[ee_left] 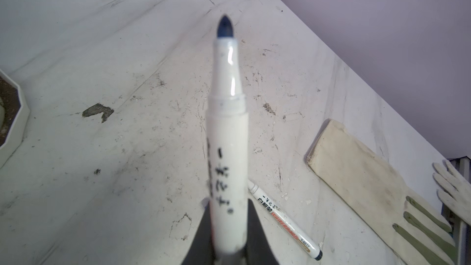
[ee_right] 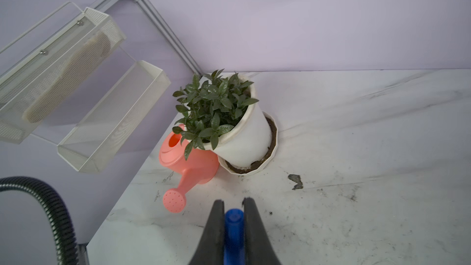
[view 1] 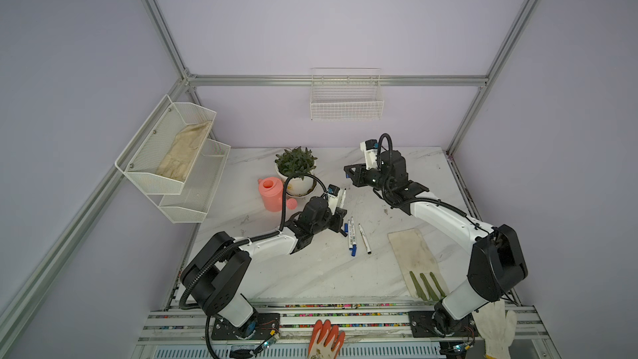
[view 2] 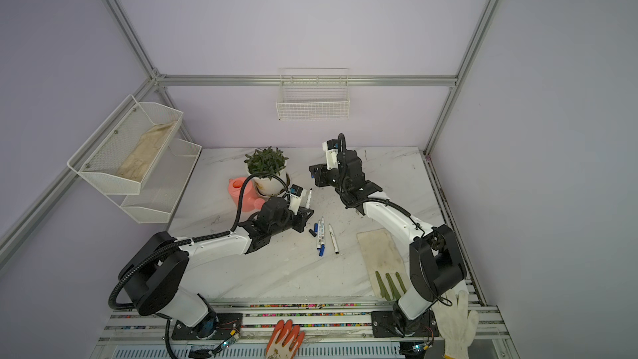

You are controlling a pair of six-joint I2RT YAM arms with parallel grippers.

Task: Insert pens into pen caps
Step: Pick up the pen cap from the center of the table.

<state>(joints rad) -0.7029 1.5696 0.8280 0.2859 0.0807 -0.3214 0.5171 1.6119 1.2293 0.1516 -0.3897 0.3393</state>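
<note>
My left gripper (ee_left: 228, 212) is shut on a white pen (ee_left: 228, 136), whose bare dark-blue tip points away from the wrist. In both top views this pen (view 1: 342, 198) rises from the left gripper (view 1: 340, 213) at mid table. My right gripper (ee_right: 233, 203) is shut on a blue pen cap (ee_right: 234, 225) and hovers at the back (view 1: 347, 172), apart from the held pen. Two blue-ended pens (view 1: 351, 238) and a black-ended pen (view 1: 364, 239) lie on the table. A loose blue cap (view 1: 346, 227) and a black cap (view 1: 344, 233) lie beside them.
A potted plant (view 1: 296, 170) and a pink watering can (view 1: 272, 193) stand at the back left. A dirty glove (view 1: 416, 260) lies front right. White mesh shelves (view 1: 172, 157) hang on the left wall and a wire basket (view 1: 346, 98) hangs on the back wall.
</note>
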